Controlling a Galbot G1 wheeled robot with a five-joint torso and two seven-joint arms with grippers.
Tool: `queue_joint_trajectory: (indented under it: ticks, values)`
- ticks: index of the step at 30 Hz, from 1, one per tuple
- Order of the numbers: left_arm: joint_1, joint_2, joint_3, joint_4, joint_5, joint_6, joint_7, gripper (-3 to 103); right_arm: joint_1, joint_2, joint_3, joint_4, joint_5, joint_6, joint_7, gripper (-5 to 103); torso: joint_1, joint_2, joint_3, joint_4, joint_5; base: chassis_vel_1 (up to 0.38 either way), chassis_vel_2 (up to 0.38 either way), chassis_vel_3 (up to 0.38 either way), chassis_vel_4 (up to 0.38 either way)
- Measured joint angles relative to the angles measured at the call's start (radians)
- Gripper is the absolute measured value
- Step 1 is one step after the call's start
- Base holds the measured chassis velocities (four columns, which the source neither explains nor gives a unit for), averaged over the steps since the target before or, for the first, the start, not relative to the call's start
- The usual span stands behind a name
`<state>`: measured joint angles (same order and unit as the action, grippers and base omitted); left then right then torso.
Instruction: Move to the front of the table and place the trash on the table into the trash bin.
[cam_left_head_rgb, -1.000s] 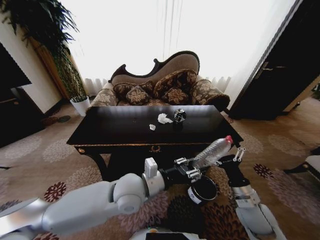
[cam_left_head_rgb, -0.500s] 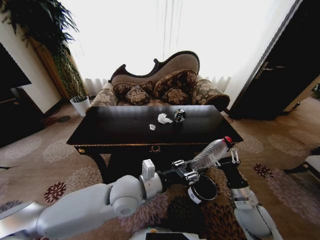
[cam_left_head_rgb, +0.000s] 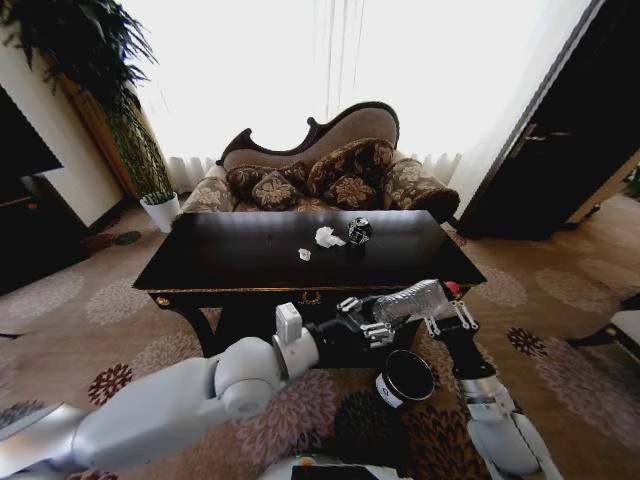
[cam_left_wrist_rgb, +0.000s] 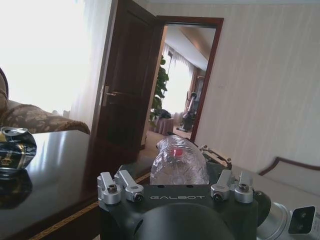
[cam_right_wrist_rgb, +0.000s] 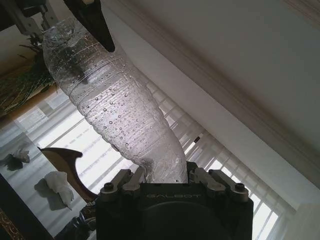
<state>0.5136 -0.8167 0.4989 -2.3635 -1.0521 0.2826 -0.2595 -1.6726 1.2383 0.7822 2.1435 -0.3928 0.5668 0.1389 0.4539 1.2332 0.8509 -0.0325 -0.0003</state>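
A clear plastic bottle (cam_left_head_rgb: 412, 300) with a red cap (cam_left_head_rgb: 452, 288) lay almost flat in the air, just in front of the table's front edge and above the trash bin (cam_left_head_rgb: 405, 379). Both grippers were at it. The left gripper (cam_left_head_rgb: 372, 320) was opening its fingers at the bottom end of the bottle, and the right gripper (cam_left_head_rgb: 449, 312) had its fingers closed around the neck end, near the cap. In the right wrist view the bottle (cam_right_wrist_rgb: 116, 111) rose straight out from between the right gripper's fingers (cam_right_wrist_rgb: 121, 181), and a dark fingertip (cam_right_wrist_rgb: 98, 24) of the other gripper showed at its far end.

The bin stood on the carpet (cam_left_head_rgb: 120, 330), just beside the front right part of the table (cam_left_head_rgb: 230, 265), with its mouth open upward and free room around it on the carpet side.

On the table, near the middle toward the back edge, lay a white paper wad (cam_left_head_rgb: 327, 236), a smaller white piece (cam_left_head_rgb: 305, 254) and a crushed dark can (cam_left_head_rgb: 359, 231). The front edge of the table was bare. Behind the table stood a sofa (cam_left_head_rgb: 320, 170).
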Motion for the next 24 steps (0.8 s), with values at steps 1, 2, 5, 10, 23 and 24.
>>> queue_joint_trajectory:
  ticks: [1, 2, 5, 10, 23, 24]
  values:
    - [0.005, 0.008, -0.008, -0.002, 0.013, 0.0, 0.004, 81, 0.001, -0.001, 0.0, -0.004, 0.0, 0.002, 0.0, 29, 0.0, 0.0, 0.0, 0.0, 0.0, 0.0, 0.0, 0.0, 0.0]
    - [0.008, 0.012, -0.019, -0.006, 0.021, 0.0, 0.005, 85, 0.003, -0.002, 0.0, -0.011, 0.0, 0.004, -0.001, 29, 0.0, 0.0, 0.0, 0.0001, 0.0, 0.0, 0.0, 0.0, 0.0]
    - [0.008, 0.014, -0.049, -0.008, 0.037, -0.004, 0.003, 91, 0.004, -0.002, -0.003, -0.022, 0.0, 0.006, -0.001, 29, 0.0, 0.0, 0.0, 0.0, 0.0, 0.0, 0.0, 0.0, 0.0]
    - [0.003, 0.018, -0.151, -0.007, 0.07, -0.022, -0.003, 100, 0.01, 0.002, -0.016, -0.047, -0.001, 0.011, -0.005, 29, 0.0, 0.0, 0.0, -0.0001, -0.0001, 0.0, 0.0, 0.0, 0.0]
    - [0.305, 0.161, -0.652, 0.172, 0.281, -0.148, 0.108, 100, 0.014, 0.013, -0.061, -0.145, 0.16, -0.036, -0.033, 28, 0.0, 0.0, 0.0, 0.0003, -0.0002, 0.0, 0.0, 0.0, 0.0]
    - [0.311, 0.156, -0.676, 0.203, 0.293, -0.16, 0.106, 100, 0.007, 0.018, -0.064, -0.156, 0.208, -0.055, -0.037, 28, 0.0, 0.0, 0.0, 0.0, -0.0002, 0.0, 0.0, 0.0, 0.0]
